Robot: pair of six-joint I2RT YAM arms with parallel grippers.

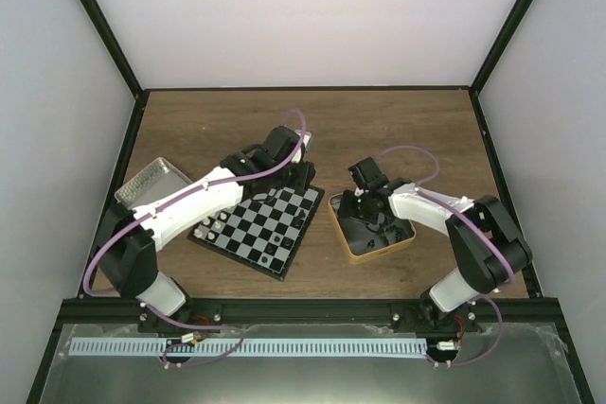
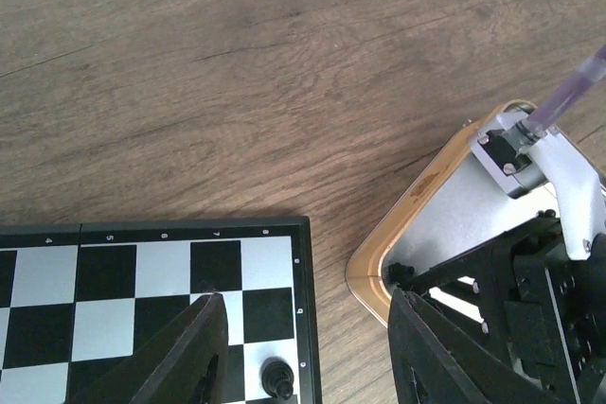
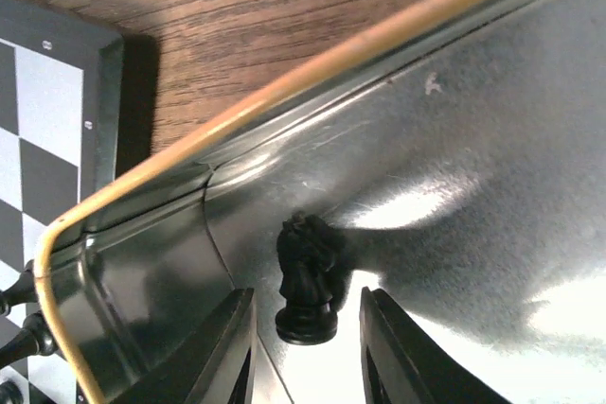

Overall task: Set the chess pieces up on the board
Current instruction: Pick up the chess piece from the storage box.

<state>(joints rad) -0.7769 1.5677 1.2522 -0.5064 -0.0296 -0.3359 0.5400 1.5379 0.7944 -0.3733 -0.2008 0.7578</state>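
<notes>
Two arms working here, so going left to right. Far left on the wooden counter there's a silver tin, sitting right beside the left arm.

Next is the left arm, stretched over the board with the left tool hovering at the board's far right corner. It's released: the fingers are partly open and nothing is pinched between them. From its wrist view a small black piece stands upright on a pale square in the board's edge column. That piece sits in the gap between the two fingers, nearer the left one and touching neither. The right finger hangs past the board's border, over bare wood. The overhead view shows more pieces dotted about the board, too small for me to name.

Just beside the board on the right is the gold-rimmed tin, and the right tool is dipped down inside it. A black knight lies on its side on the tin's shiny floor, close to a rounded corner of the wall. The knight is dead centre between the fingertips. I can see a sliver of floor on each side of its base, so the tool isn't clenched on it, just bracketing it closely.
</notes>
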